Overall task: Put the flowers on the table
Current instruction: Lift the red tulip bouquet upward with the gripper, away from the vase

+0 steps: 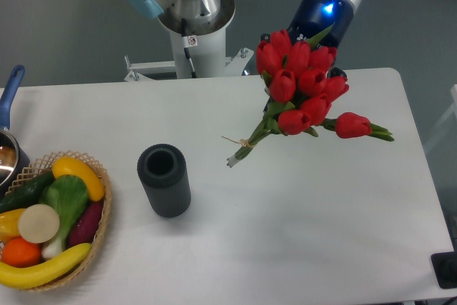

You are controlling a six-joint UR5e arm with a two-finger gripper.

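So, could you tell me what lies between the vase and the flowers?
Only bare table shows between the vase and the flowers in the camera view.

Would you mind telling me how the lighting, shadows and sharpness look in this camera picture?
In the camera view, light is soft and even; the table shows no glare, the vase casts only a faint shadow, the flowers look sharp, and a blue light glows on the arm behind them.
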